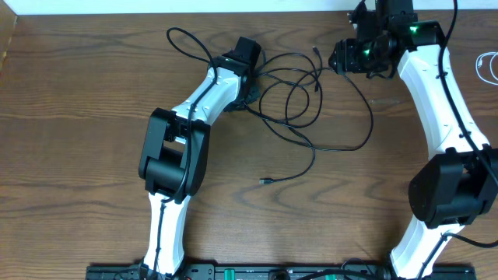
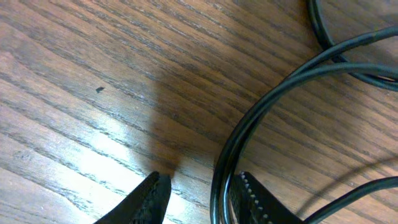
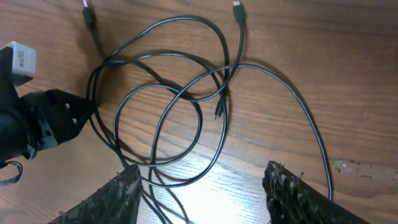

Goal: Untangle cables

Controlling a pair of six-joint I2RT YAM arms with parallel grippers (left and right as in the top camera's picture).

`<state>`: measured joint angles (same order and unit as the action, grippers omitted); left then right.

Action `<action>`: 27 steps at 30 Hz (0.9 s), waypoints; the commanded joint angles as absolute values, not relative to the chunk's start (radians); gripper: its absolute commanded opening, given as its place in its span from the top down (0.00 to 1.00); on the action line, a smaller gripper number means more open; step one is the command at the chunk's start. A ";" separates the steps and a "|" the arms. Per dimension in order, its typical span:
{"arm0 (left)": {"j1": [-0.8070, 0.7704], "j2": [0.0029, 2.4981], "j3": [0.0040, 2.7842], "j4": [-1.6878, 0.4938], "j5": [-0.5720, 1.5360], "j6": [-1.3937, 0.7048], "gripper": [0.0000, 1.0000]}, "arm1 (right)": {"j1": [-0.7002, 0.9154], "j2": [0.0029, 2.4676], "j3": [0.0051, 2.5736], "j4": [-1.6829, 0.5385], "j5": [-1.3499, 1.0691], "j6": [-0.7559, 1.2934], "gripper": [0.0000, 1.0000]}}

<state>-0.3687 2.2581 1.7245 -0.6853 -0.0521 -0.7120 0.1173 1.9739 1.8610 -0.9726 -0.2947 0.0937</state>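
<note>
Starting at the left, we see a thin loop (image 1: 169,33) of the left arm's own black cable arching above the wooden surface (image 1: 78,155). It sits just beside the left tool (image 2: 205,202), on the side away from the right tool (image 3: 202,194).

The left tool is down close to the surface, its fingers (image 2: 152,199) apart and not clenched. Two strands run side by side between them, hugging the right-hand finger with a bare gap to the other. Those strands point straight ahead of the tool, then bend away to its right, where more strands cross.

Between the two tools lies the tangle itself, several overlapping loops whose long axis runs from one tool towards the other. From its near side a single tail trails back towards the robot's base. It ends in a loose plug (image 1: 264,181) that points to the left arm's side.

The right tool hangs over the surface with its jaws spread wide, released and grasping nothing. The tangle lies ahead of it, a little to its left. Two plug ends (image 3: 238,9) at the far side point away from it.

Beyond the right arm, well apart from the right tool, we make out a white cable (image 1: 489,68) coiled at the picture's edge, partly cut off.
</note>
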 commanded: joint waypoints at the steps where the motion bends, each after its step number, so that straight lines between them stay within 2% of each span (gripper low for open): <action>1: -0.366 2.270 1.705 -0.675 -0.073 -0.720 0.63 | 0.126 1.983 1.851 -0.965 -0.298 0.080 0.39; 9: -0.368 2.295 1.705 -0.679 -0.059 -0.742 0.64 | 0.126 1.983 1.851 -0.962 -0.297 0.080 0.39; 10: -0.370 2.303 1.705 -0.683 -0.053 -0.751 0.68 | 0.126 1.983 1.851 -0.962 -0.298 0.080 0.39; 11: -0.373 2.312 1.705 -0.687 -0.049 -0.758 0.78 | 0.126 1.983 1.851 -0.962 -0.297 0.080 0.39; 12: -0.378 2.316 1.705 -0.691 -0.042 -0.757 0.92 | 0.126 1.983 1.851 -0.962 -0.298 0.080 0.39; 18: -0.386 2.261 1.706 -0.719 -0.030 -0.752 0.93 | 0.126 1.983 1.851 -0.961 -0.298 0.080 0.39; 27: -0.417 1.983 1.706 -0.750 0.038 -0.707 0.93 | 0.135 1.983 1.851 -0.966 -0.298 0.080 0.40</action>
<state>-0.3965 2.1117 1.7000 -0.7506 0.0071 -0.7292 0.1200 1.9739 1.8610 -0.9642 -0.2947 0.0937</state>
